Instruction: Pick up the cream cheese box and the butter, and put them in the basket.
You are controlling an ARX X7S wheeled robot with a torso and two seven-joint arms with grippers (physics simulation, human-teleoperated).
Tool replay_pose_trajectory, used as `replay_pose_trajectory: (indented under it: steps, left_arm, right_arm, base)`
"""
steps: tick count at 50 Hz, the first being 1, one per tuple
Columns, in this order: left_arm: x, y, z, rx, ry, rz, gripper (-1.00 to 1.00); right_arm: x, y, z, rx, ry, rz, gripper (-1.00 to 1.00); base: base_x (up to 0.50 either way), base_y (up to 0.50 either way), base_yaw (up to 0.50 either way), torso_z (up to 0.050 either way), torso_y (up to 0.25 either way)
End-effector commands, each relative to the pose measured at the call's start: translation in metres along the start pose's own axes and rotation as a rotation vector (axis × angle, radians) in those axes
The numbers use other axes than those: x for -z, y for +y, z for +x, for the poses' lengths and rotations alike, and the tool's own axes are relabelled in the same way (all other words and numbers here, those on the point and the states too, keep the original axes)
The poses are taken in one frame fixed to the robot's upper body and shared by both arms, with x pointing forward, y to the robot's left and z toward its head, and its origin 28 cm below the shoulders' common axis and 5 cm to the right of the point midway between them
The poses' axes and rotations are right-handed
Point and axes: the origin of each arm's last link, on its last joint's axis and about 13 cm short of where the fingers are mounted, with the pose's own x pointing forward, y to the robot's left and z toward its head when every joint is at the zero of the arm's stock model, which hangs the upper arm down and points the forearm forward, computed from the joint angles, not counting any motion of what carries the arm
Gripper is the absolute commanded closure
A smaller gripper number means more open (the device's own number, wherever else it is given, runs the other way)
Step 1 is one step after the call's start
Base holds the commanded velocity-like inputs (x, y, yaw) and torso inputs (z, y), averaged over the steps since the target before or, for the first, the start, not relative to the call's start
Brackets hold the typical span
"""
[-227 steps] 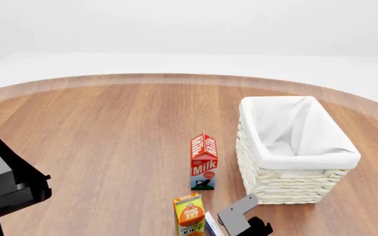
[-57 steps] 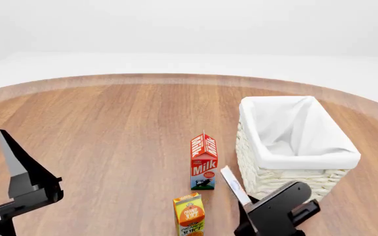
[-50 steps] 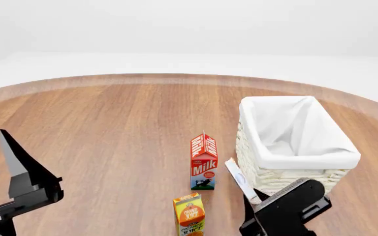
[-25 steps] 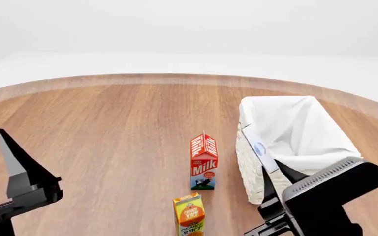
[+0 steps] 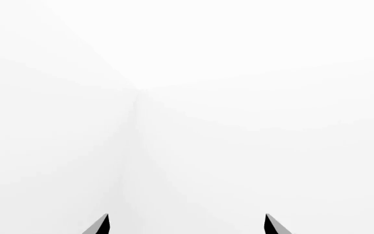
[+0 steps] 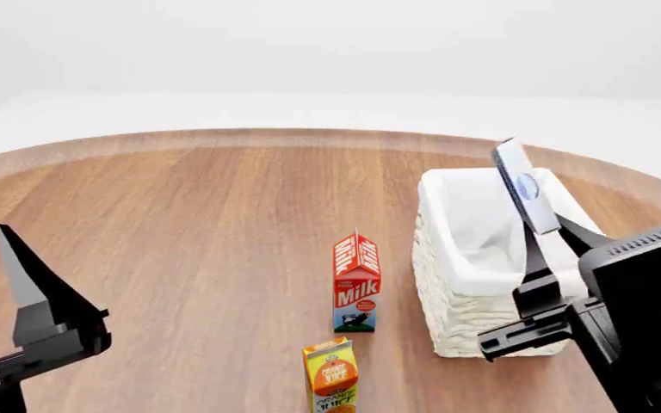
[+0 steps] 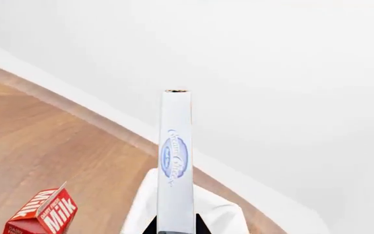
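Two cartons, milk carton point(image 6: 357, 282) and orange juice carton point(image 6: 332, 376), stand left of the right gripper point(image 6: 534, 249), which clamps the cream cheese box point(image 6: 522, 188) above the basket point(image 6: 454, 292); left gripper point(image 5: 185, 225) gapes wide.

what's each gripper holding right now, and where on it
The right gripper pinches the cream cheese box by its lower end, above the basket. The left gripper is open and holds nothing.

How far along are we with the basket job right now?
Nothing is in the basket yet. In hand: the right gripper holds the cream cheese box raised over the basket's opening, not released. Left: lower and drop it, then fetch the butter, which no view shows. The left gripper hangs empty, jaws apart, away from the milk carton.
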Motion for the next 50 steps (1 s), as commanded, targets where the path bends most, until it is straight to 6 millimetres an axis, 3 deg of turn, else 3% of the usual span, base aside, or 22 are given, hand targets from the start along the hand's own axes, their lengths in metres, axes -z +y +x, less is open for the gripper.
replay_pose_trajectory:
  steps: [1,11,19,29,40,50]
  left_arm:
    - [0.0,0.002,0.001,-0.001,-0.023,0.007,-1.0]
    - [0.001,0.001,0.001,0.005,-0.016,0.009,-1.0]
    - [0.001,0.001,0.001,0.007,-0.015,0.009,-1.0]
    - [0.001,0.0,0.001,0.011,-0.011,0.008,-1.0]
    - [0.003,-0.001,0.001,0.017,-0.006,0.008,-1.0]
    - [0.004,-0.002,0.001,0.021,-0.001,0.007,-1.0]
  right_arm:
    - [-0.019,-0.021,0.015,0.08,-0.096,0.003,1.0]
    - [-0.018,-0.027,0.027,0.058,-0.037,0.045,1.0]
    - [-0.014,-0.027,0.032,-0.063,0.066,0.274,1.0]
    - [-0.029,-0.049,0.06,-0.047,0.115,0.554,1.0]
    - [-0.047,-0.065,0.08,-0.01,0.089,0.589,1.0]
    - [-0.037,-0.067,0.101,-0.003,0.176,0.642,1.0]
  base:
    - [0.0,0.0,0.0,0.0,0.0]
    - [0.0,0.0,0.0,0.0,0.001]
    - [0.0,0.0,0.0,0.0,0.0]
    - [0.0,0.0,0.0,0.0,0.001]
    - [0.0,0.0,0.0,0.0,0.0]
    - [0.0,0.0,0.0,0.0,0.001]
